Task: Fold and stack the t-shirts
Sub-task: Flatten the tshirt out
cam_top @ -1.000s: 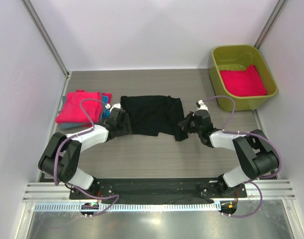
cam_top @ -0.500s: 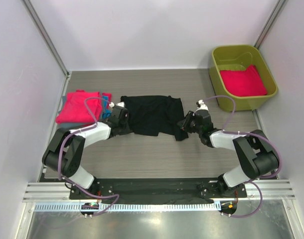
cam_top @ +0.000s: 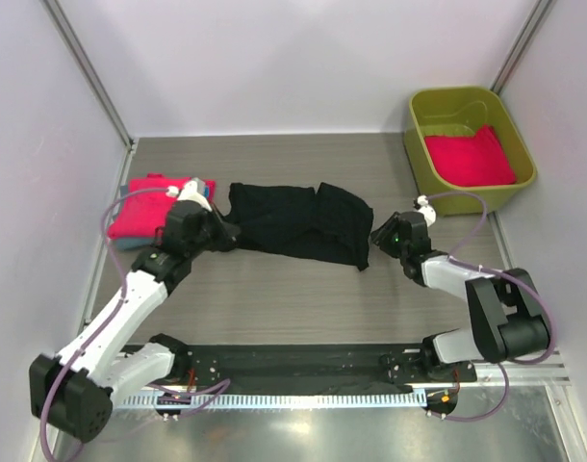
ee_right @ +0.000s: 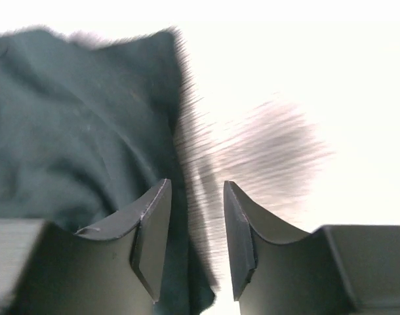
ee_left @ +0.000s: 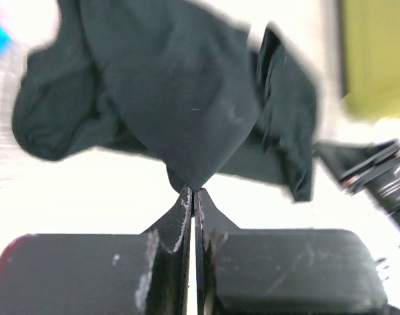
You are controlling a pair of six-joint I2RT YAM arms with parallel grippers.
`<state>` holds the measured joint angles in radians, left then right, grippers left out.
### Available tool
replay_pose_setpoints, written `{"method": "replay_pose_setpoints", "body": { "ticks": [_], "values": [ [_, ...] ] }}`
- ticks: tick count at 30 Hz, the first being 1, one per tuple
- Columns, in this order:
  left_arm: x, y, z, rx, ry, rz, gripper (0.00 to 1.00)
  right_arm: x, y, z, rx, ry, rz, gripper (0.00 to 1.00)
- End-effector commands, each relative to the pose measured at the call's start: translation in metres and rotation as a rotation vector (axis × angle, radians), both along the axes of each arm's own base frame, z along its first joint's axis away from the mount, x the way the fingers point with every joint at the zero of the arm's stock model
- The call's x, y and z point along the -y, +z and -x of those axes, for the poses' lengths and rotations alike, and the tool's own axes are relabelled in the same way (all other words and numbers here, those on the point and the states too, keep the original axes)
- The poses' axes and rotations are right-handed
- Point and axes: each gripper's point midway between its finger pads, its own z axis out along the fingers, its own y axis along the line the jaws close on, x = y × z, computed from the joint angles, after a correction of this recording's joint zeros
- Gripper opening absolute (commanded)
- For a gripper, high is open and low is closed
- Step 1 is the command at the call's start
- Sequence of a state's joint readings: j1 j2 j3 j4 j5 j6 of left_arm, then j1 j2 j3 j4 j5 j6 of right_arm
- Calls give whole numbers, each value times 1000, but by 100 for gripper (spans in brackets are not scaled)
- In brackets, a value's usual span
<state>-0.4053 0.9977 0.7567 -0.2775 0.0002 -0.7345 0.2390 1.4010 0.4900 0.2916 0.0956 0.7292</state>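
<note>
Grey wood-grain table [cam_top: 303, 298] from above: black cloth t-shirt [cam_top: 293, 223] lies rumpled mid-table, unfolded, between left gripper [cam_top: 221, 234] and right gripper [cam_top: 378, 234]. Folded hot-pink tees [cam_top: 144, 207] sit stacked far left; another pink tee [cam_top: 470, 157] waits in the olive-green plastic tub [cam_top: 467, 200]. Left wrist: jaws pinched on a black corner. Right wrist: jaws apart, gripping nothing, cloth just beside.

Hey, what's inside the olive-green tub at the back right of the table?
A hot-pink t-shirt lies in the olive-green tub, covering most of its floor. Whether more shirts lie beneath it cannot be seen, because the cloth hides that.
</note>
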Motion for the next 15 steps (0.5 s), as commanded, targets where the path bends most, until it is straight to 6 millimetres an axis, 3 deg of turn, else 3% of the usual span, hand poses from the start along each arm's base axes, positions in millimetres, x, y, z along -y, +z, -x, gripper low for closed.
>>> {"method": "replay_pose_setpoints", "body": {
  "ticks": [1, 3, 7, 9, 14, 15],
  "values": [
    [-13, 40, 8, 3, 25, 54, 0, 14, 21, -1, 74, -68, 0, 44],
    [-14, 56, 9, 29, 9, 57, 0, 11, 29, 1, 111, -33, 6, 47],
    [-13, 64, 12, 35, -14, 52, 0, -1, 56, 3, 229, 50, -24, 61],
    [-13, 66, 13, 43, -14, 53, 0, -9, 63, 6, 262, 90, -13, 62],
    [-10, 69, 15, 55, -48, 48, 0, -69, 96, 16, 402, 334, 50, 62],
    [-7, 66, 16, 38, -66, 46, 0, -96, 96, 28, 403, 412, 71, 61]
  ]
}}
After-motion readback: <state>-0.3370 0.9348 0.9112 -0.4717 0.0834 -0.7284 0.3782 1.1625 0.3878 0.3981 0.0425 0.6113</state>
